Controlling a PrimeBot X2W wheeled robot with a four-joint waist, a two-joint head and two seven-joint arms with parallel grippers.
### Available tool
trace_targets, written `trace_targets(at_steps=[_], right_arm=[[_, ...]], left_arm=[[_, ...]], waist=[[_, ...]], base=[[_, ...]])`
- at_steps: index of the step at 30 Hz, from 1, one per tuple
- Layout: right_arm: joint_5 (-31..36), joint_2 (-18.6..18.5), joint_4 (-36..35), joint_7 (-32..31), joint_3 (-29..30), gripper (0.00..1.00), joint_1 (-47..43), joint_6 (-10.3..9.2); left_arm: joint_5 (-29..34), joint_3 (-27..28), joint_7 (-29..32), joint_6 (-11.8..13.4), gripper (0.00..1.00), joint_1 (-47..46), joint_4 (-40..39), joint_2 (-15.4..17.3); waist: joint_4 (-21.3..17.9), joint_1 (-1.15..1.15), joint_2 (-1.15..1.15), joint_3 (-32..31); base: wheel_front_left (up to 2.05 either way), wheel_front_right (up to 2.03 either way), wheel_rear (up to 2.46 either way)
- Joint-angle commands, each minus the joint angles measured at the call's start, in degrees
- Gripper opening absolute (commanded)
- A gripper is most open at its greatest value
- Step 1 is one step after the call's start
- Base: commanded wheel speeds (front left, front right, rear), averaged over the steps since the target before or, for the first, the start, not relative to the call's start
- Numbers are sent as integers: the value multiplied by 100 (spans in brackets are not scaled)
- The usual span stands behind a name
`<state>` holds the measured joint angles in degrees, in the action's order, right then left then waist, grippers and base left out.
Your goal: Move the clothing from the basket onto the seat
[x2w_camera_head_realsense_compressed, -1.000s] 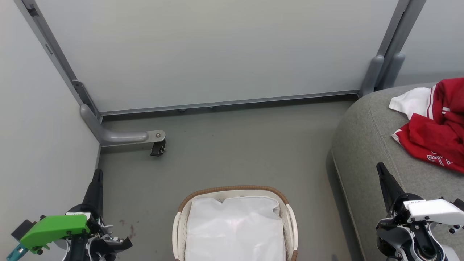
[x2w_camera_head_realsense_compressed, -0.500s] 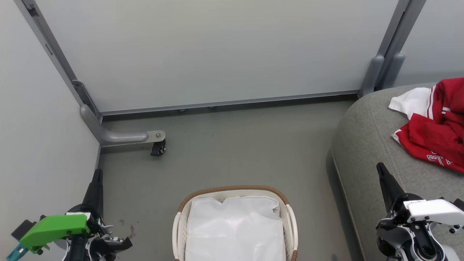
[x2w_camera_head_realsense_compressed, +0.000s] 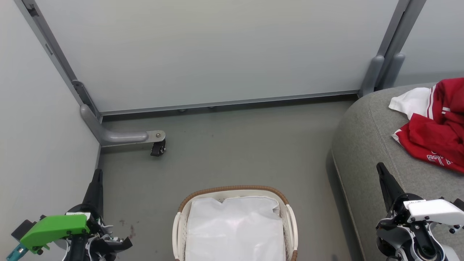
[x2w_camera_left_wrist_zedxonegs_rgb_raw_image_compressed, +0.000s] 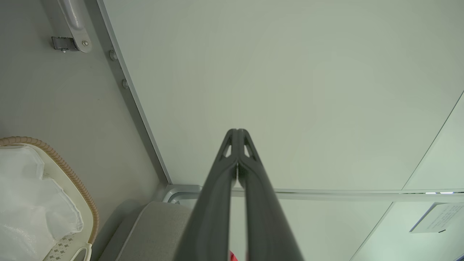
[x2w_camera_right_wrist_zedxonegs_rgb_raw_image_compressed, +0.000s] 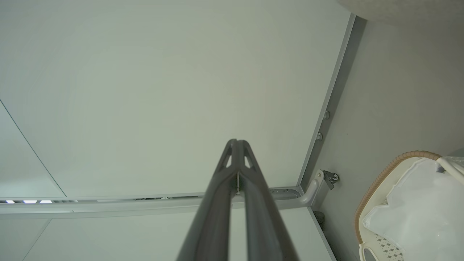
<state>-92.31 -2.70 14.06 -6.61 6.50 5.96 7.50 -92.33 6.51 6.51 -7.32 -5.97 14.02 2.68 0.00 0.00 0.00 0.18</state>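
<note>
The red clothing (x2w_camera_head_realsense_compressed: 436, 130) with white bands and lettering lies crumpled on the grey seat (x2w_camera_head_realsense_compressed: 366, 145) at the right. The basket (x2w_camera_head_realsense_compressed: 235, 224) stands on the floor at the bottom centre, holding nothing but its white cloth liner; its wicker rim (x2w_camera_left_wrist_zedxonegs_rgb_raw_image_compressed: 61, 165) and liner (x2w_camera_right_wrist_zedxonegs_rgb_raw_image_compressed: 413, 214) also appear in both wrist views. My left gripper (x2w_camera_head_realsense_compressed: 97, 174) rests at the lower left, shut and empty, fingertips together (x2w_camera_left_wrist_zedxonegs_rgb_raw_image_compressed: 236, 132). My right gripper (x2w_camera_head_realsense_compressed: 380, 167) is at the lower right in front of the seat's edge, shut and empty (x2w_camera_right_wrist_zedxonegs_rgb_raw_image_compressed: 236, 142).
Pale partition panels (x2w_camera_head_realsense_compressed: 217, 50) wall in the grey floor (x2w_camera_head_realsense_compressed: 235, 152) at the back and left. A grey metal foot with a caster (x2w_camera_head_realsense_compressed: 158, 148) juts out at the left. A small dark stain (x2w_camera_head_realsense_compressed: 131, 228) marks the floor near my left gripper.
</note>
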Motion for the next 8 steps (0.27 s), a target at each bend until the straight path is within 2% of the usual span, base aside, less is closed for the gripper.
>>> trace_targets(at_steps=[1,8], right_arm=[[-20,-34,-16,-7,12,0,45,-2],[-20,-34,-16,-7,11,0,46,-2]], left_arm=[[-18,13,25,-32,0,-51,-10,38],[-18,12,25,-32,0,-51,-10,38]], waist=[[0,0,0,0],[0,0,0,0]], base=[[0,0,0],[0,0,0]])
